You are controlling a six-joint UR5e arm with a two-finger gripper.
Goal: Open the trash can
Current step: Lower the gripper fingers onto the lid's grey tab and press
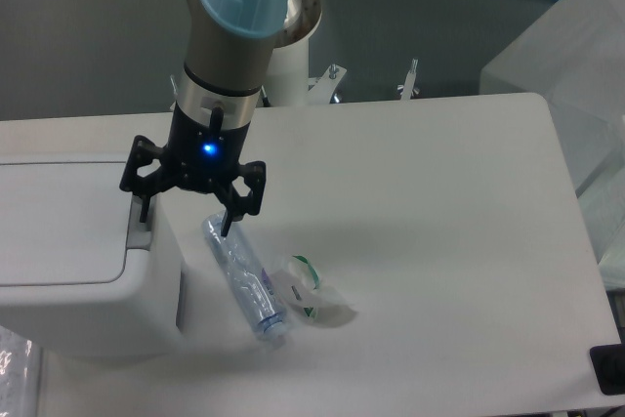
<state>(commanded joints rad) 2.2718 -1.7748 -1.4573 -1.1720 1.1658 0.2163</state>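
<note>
1. The trash can sits at the left edge of the table, one large white bin with its flat lid down; the task looks not yet done.
2. On the lid's right edge is one grey push tab, a narrow strip whose long axis runs front to back, along the bin's right side.
3. The end effector hangs over the bin's right upper corner with its fingers spread apart and nothing between them. Its left finger comes down right at the far end of the tab; whether it touches cannot be told from this view. Its right finger is off the bin, over the bottle.
4. So the tab lies just below and slightly left of the end effector's middle. A downward press with a small shift left is probably what the next move calls for. There is only one arm.
5. One crushed clear bottle lies on the table just right of the bin, slanting towards the front right.
6. Beside it is one crumpled clear wrapper with green print.
</note>
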